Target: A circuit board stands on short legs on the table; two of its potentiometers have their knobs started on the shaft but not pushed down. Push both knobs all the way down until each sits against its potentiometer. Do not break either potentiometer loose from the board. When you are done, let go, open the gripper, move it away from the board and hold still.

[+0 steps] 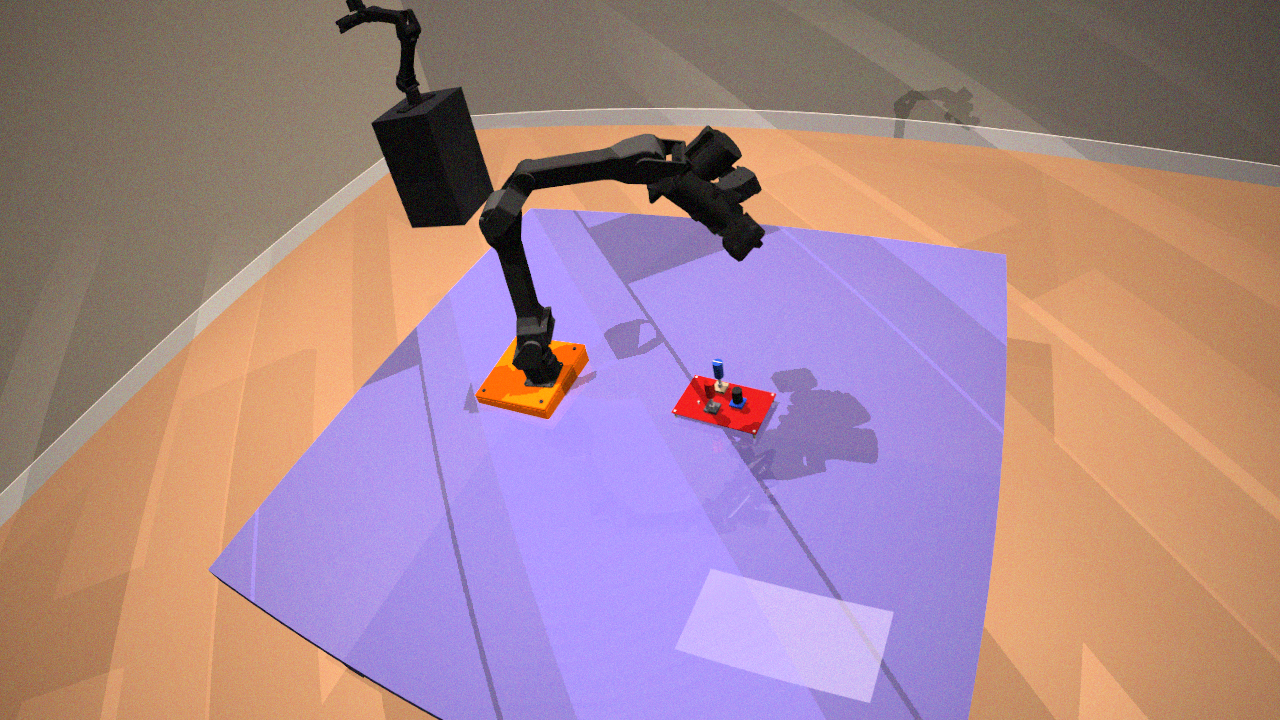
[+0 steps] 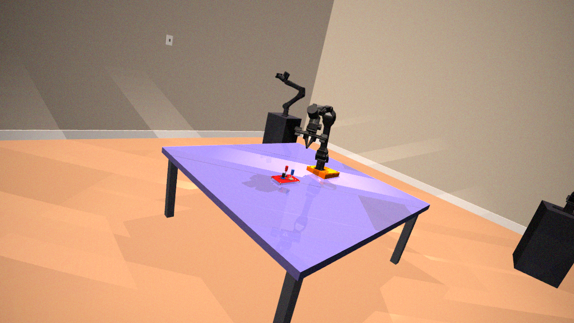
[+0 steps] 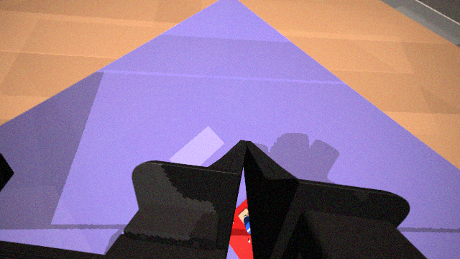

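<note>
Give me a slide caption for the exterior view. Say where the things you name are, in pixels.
Black arm on an orange base (image 2: 330, 175), claw (image 2: 307, 146) shut above the table (image 2: 353, 224), near a red circuit board (image 2: 282, 180).

The top view looks steeply down on the desk (image 1: 572, 501) (image 2: 248, 176) (image 3: 215, 97); exterior surveys it from farther off, beyond a corner. Wrist peers past the end effector (image 1: 744, 238) (image 2: 307, 146) (image 3: 245, 142).

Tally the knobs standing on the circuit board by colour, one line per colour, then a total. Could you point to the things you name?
Red knob (image 1: 708, 390) (image 2: 286, 168): 1
Blue knob (image 1: 717, 368) (image 2: 292, 172) (image 3: 247, 222): 1
Black knob (image 1: 737, 394) (image 2: 283, 175): 1
Total knobs on the circuit board (image 1: 747, 418) (image 2: 281, 180) (image 3: 241, 245): 3
</note>
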Tool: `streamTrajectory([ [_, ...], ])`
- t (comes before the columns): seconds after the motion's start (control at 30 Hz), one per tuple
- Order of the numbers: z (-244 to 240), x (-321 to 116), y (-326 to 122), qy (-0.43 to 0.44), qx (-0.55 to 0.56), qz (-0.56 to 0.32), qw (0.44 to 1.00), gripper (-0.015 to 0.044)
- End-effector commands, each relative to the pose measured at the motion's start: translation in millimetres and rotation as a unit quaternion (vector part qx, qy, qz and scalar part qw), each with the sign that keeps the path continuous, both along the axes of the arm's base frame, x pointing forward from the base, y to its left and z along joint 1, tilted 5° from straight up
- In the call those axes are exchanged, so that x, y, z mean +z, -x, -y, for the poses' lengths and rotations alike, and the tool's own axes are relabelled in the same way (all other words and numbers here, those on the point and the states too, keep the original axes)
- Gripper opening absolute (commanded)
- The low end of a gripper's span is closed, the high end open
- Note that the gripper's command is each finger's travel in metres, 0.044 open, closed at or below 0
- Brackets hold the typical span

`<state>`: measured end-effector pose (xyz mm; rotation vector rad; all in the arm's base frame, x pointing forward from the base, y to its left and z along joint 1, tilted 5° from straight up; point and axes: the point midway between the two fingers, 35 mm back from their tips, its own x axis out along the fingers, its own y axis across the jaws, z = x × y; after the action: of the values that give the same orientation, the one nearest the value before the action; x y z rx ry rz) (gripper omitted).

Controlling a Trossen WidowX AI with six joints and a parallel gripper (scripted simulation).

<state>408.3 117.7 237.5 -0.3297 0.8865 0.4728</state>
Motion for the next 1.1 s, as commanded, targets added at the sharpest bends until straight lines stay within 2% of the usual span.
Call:
streamTrajectory([
  [0.0, 30, -27, 4, 0.038, -0.022, -0.053, 0.998, 0.0],
  [0.57, 146, -108, 58, 0.142, -0.087, -0.294, 0.941, 0.0],
  [1.07, 151, -131, 61, 0.144, -0.088, -0.303, 0.938, 0.0],
])
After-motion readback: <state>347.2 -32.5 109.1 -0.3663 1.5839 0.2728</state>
